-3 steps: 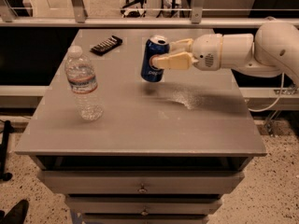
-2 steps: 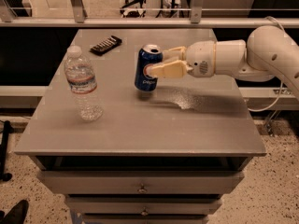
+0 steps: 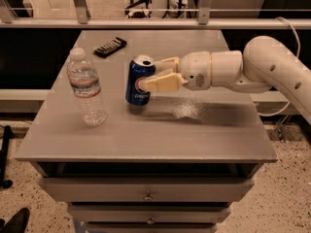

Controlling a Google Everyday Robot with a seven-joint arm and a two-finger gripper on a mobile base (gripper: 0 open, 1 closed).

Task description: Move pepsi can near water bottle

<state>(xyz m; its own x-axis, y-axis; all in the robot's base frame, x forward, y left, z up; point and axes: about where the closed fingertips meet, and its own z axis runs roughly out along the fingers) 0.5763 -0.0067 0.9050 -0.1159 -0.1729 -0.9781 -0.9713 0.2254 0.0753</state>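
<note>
The pepsi can [image 3: 138, 84] is dark blue with a silver top and a round logo. It is held just above the middle of the grey table [image 3: 146, 135], just right of the water bottle [image 3: 86, 87]. The bottle is clear plastic with a white cap and a pale label band, upright at the table's left. My gripper [image 3: 148, 74] reaches in from the right on a white arm and is shut on the pepsi can, with cream fingers [image 3: 163, 81] on either side of it.
A black remote-like object [image 3: 110, 46] lies at the table's back left. Drawers [image 3: 146, 195] sit under the tabletop. A metal railing [image 3: 146, 21] runs behind the table. My white arm [image 3: 262, 69] spans the table's right side.
My gripper has carried the pepsi can leftward toward the water bottle and lower toward the tabletop. The bottle has not moved.
</note>
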